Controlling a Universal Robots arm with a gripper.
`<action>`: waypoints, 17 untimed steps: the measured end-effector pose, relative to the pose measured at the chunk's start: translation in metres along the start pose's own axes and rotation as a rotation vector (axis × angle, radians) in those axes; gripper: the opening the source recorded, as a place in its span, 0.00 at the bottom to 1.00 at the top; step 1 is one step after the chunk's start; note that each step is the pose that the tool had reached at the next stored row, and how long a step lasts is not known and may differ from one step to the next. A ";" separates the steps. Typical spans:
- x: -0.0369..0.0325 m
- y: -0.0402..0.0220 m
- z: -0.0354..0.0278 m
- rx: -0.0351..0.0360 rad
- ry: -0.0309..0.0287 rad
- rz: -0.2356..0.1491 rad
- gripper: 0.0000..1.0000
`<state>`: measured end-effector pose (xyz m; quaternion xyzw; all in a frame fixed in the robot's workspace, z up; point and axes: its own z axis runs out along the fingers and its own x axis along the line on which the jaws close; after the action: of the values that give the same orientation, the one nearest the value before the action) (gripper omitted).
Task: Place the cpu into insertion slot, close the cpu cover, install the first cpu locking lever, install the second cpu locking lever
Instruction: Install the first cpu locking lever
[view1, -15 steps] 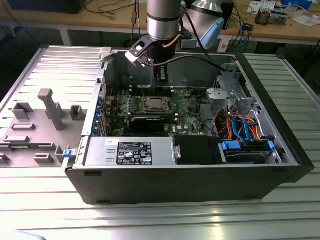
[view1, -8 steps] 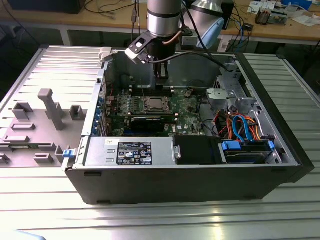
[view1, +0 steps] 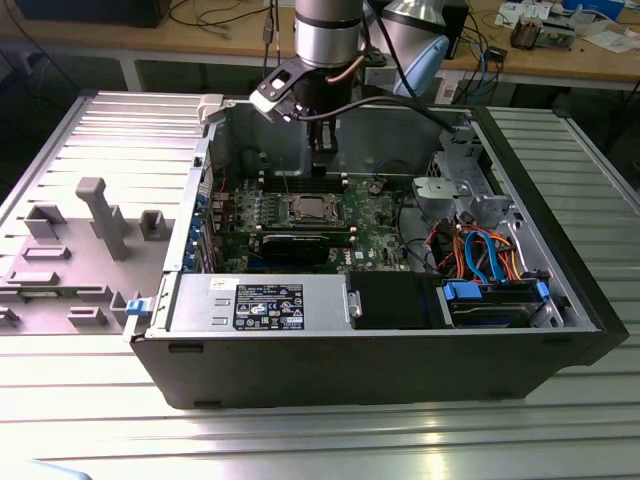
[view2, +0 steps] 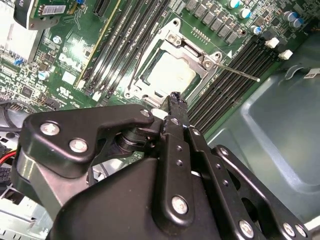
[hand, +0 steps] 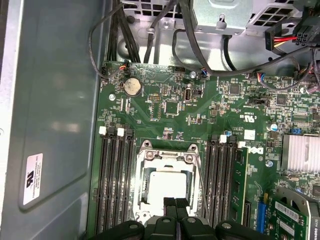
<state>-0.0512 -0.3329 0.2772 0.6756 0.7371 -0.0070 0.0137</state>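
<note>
Cpu: seated in insertion slot. Cpu cover lies down over it. Locking lever juts free; both levers look unlatched, left for you. Your fingers: pressed together, empty, over slot edge.

A black label is sitting on the top of the grey power box, near the case's front edge. A white sticker is sticking to the case wall. Their print is looking too tiny to read.

Bright even light, glare whitening the cpu in both wrist views, soft sheen on the table
</note>
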 end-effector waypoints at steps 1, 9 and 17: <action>0.0000 0.0000 -0.0009 0.0000 0.0000 0.000 0.11; 0.0000 0.0000 -0.0003 -0.0030 0.0008 -0.106 0.11; 0.0000 0.0000 0.0004 -0.0064 0.0018 -0.219 0.11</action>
<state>-0.0512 -0.3329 0.2768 0.5909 0.8066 -0.0055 0.0144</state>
